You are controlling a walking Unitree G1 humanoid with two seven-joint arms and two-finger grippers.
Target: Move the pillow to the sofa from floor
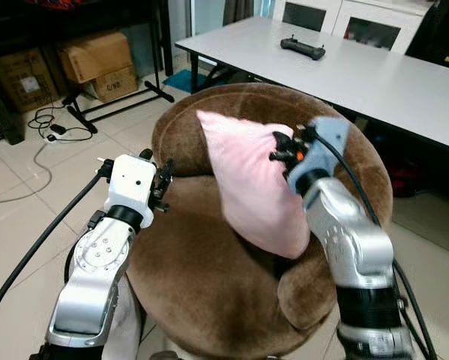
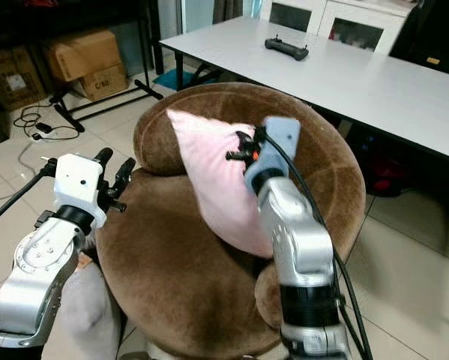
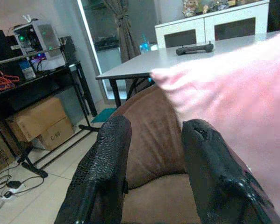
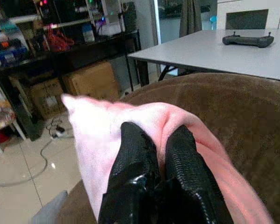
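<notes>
Right claw (image 1: 278, 148) pinches a fold of the pillow (image 1: 250, 184) above the sofa (image 1: 209, 292); that thin grip could slip, tumbling it floorward. Left claw (image 1: 163, 182) spread, empty.

Pink pillow (image 1: 246, 184) — soft matt cloth, brown sofa (image 1: 209, 285) — plush velvety fabric, table (image 1: 374, 75) — smooth matt top.

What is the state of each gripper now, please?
Left gripper: open, holding nothing.
Right gripper: shut on the pink pillow.

Home living room: brown sofa (image 1: 209, 285), white table (image 1: 374, 75), cardboard boxes (image 1: 97, 64), tiled floor (image 1: 29, 225).
</notes>
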